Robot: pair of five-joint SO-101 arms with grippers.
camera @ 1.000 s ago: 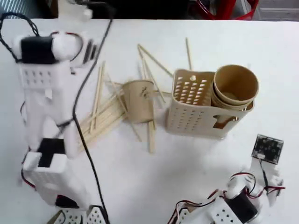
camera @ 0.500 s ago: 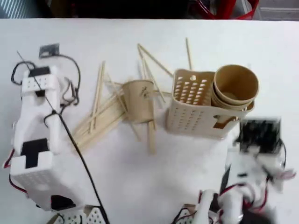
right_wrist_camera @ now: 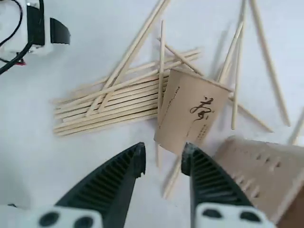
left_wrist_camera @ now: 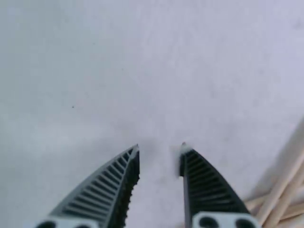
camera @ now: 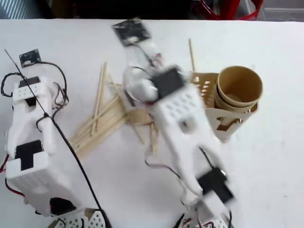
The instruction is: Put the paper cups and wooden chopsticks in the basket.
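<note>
A paper cup [right_wrist_camera: 190,114] lies on its side among loose wooden chopsticks [right_wrist_camera: 109,104]. My right gripper [right_wrist_camera: 163,148] hangs open just above the cup's near end, holding nothing. In the high view the right arm [camera: 183,114] stretches across the table's middle and hides most of that cup [camera: 137,117] and part of the cream basket [camera: 227,124]. A stack of paper cups [camera: 240,88] sits in the basket's right end. My left gripper [left_wrist_camera: 159,151] is open over bare table, with chopstick ends [left_wrist_camera: 285,190] beside it. The chopstick pile [camera: 99,121] lies between the two arms.
The left arm [camera: 28,123] stands along the table's left side, and part of it [right_wrist_camera: 40,23] shows beyond the chopsticks. Single chopsticks [camera: 191,53] lie behind the basket. The basket corner [right_wrist_camera: 256,161] is close to my right gripper.
The right arm has swung from the front right corner to the middle, over the lying cup. The left arm has drawn back toward the left edge.
</note>
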